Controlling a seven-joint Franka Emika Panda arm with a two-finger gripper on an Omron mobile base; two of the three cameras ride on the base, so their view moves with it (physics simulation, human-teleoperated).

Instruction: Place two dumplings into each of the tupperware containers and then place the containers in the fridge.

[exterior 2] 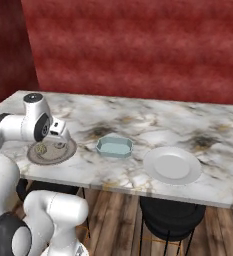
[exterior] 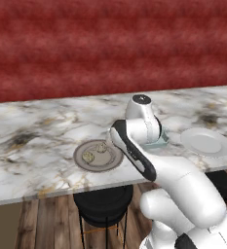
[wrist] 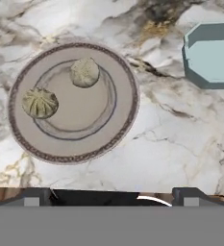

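Veined marble counter (wrist: 171, 144); opaque plastic tupperware container (wrist: 214, 57).

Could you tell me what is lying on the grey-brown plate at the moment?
Two dumplings lie on the grey-brown plate, apart from each other, one left of its middle and one above the middle in the hand view. Nothing else lies on it. In both base views the arm covers part of the plate.

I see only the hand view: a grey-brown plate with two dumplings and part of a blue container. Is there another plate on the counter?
Observer: Yes. A round white plate lies on the marble counter, on the far side of the tupperware container from the grey-brown plate.
Operator: Is anything on the white plate?
Observer: No, it looks bare.
Operator: Is the container already filled?
Observer: No, its inside looks empty in the right base view.
Operator: What is under the counter?
Observer: A black stool stands on a wooden floor.
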